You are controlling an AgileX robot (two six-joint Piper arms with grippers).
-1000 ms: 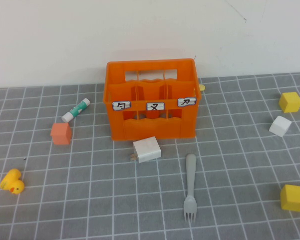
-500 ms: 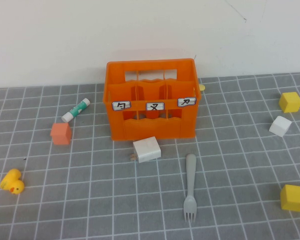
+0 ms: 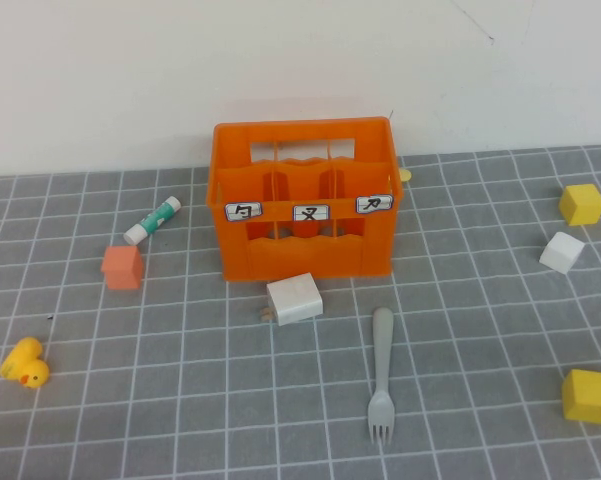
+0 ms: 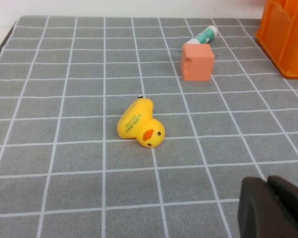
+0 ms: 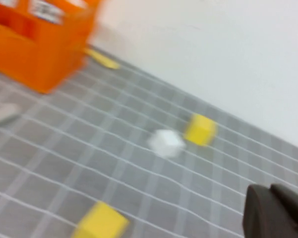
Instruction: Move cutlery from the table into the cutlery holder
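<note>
Only the wrist views caught the grippers: left gripper was closed, empty, near a yellow rubber duck; right gripper, closed, empty. The grey plastic fork lay front-to-back, tines toward the robot, handle toward the orange slotted plastic crate.

Mostly hidden behind the cutlery holder, near the worktop's far edge: pale-yellow knife, only its tip showing. Cut off at the wrist pictures' corners: left tool, right tool. Labels' black signs too small to read.

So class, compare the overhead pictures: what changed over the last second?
Nothing visibly moved. The fork lies on the table before the cutlery holder. The left pincer, shut, and the right pincer show only in their wrist views.
</note>
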